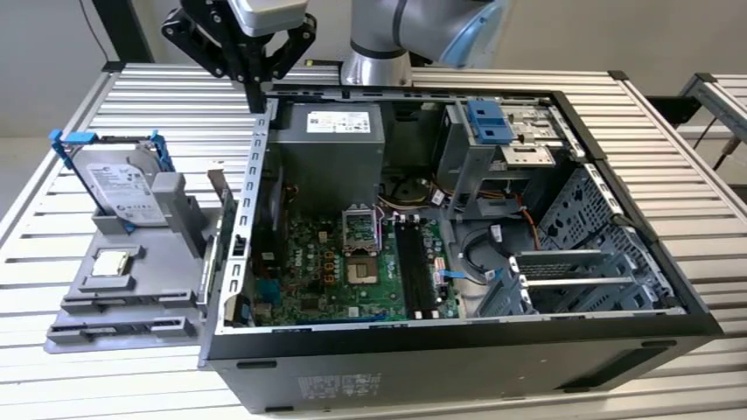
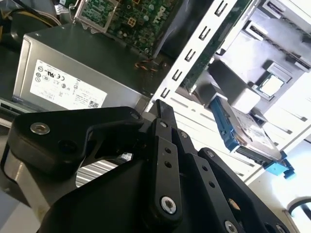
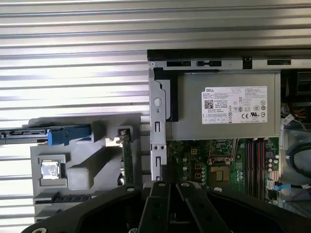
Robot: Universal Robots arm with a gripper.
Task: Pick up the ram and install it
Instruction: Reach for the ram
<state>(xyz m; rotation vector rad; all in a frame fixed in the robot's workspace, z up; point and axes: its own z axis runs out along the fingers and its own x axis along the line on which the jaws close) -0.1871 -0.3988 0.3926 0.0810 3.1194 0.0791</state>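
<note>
Evidently nothing is held by the closed tool; the ram standing on edge in the grey holder should be gripped squarely.

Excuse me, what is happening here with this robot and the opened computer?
A robot arm is working over an open computer case. Its claw is shut, holds nothing, and hangs above the case corner next to the power supply. The ram stands on edge in the gray holder beside the case, not yet picked up.
</note>
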